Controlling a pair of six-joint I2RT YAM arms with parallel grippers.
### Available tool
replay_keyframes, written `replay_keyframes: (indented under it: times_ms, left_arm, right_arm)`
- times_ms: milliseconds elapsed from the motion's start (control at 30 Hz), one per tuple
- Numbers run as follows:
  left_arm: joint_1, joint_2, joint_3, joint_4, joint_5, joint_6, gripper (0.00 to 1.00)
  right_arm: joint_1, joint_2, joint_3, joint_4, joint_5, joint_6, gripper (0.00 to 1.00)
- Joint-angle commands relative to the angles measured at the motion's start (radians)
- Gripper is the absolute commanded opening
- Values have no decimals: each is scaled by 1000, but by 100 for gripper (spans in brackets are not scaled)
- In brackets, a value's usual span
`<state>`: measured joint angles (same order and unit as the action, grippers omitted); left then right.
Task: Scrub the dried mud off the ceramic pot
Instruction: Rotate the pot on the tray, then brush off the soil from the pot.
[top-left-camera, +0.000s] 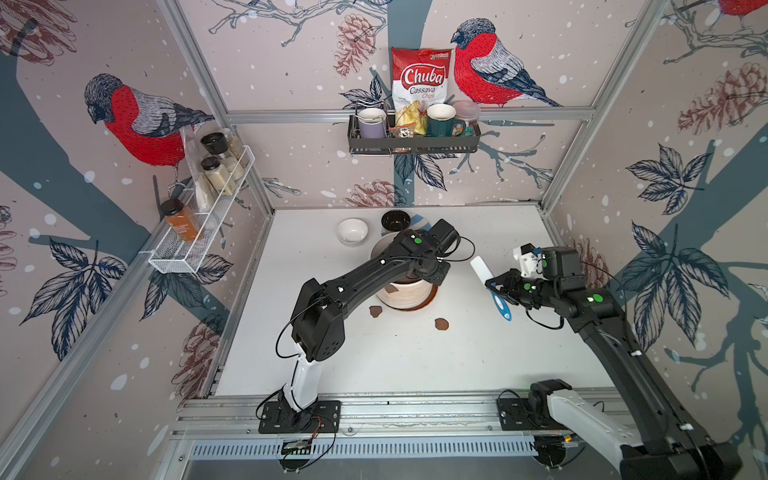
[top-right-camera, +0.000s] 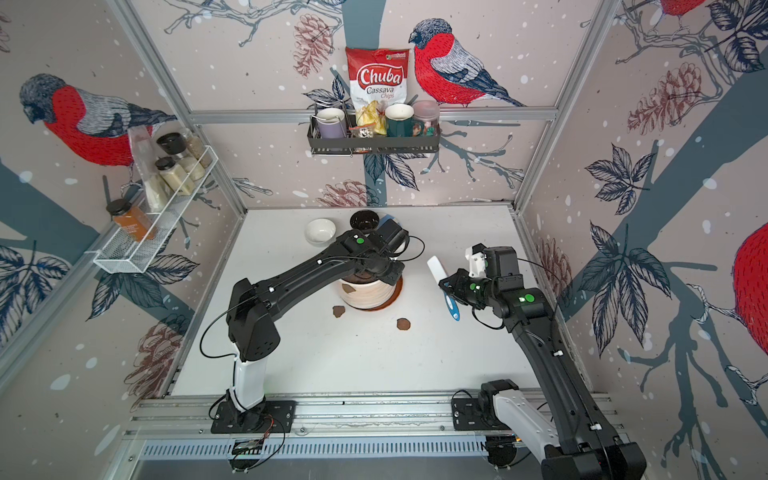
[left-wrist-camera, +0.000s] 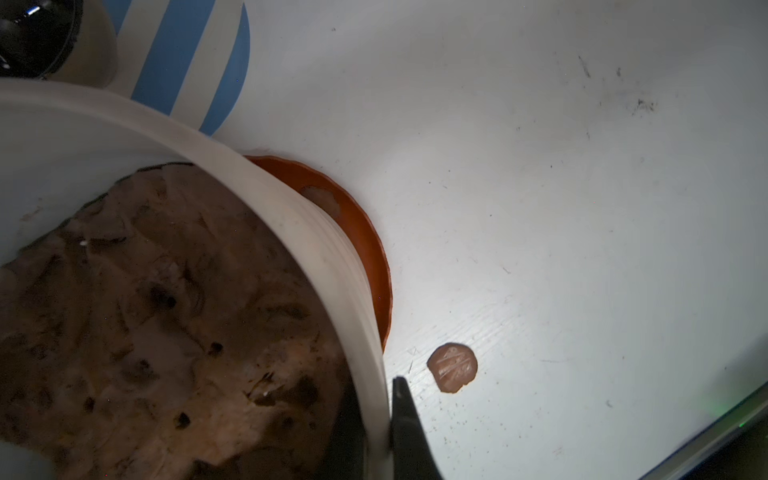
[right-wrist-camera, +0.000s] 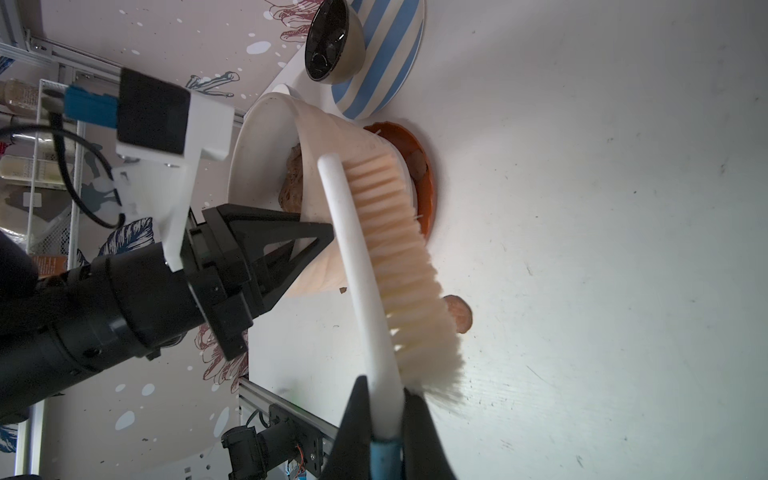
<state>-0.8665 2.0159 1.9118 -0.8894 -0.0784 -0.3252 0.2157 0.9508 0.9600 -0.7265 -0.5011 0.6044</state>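
While left gripper is clamping the ceramic pot by its rim, right gripper is clamping a brush, dried mud lying nearby.

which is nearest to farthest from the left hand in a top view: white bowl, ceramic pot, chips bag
1. ceramic pot: left hand shut on its rim.
2. white bowl: on the table behind the pot, to its left.
3. chips bag: in the rack on the back wall.
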Motion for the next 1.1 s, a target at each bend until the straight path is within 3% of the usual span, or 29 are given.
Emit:
replay_keyframes:
  times_ms: [0,200,300,567,733,800,933,1067]
  left_arm:
    - [0,23,26,263,39,-230,2]
    - [-1,170,221,270,124,-317,6]
    - [-2,210,292,251,171,-333,13]
    - [0,94,281,215,156,-259,42]
    - [27,-69,159,200,105,-180,64]
    - [48,-156,78,214,98,-140,94]
    - [116,-353,-132,267,51,-95,96]
    - [209,-568,-377,332,34,-25,96]
  right_arm:
    - [1,-8,-13,-5,-11,-2,0]
    - [15,-32,-104,54,-145,15,0]
    - [48,-28,-114,35,-168,-27,0]
    - [209,64,-71,54,-219,-77,0]
    - [299,145,-6,158,-294,15,0]
    - [303,153,-10,252,-299,104,0]
    - [293,192,-32,429,-307,345,0]
    - [281,258,-28,567,-349,499,0]
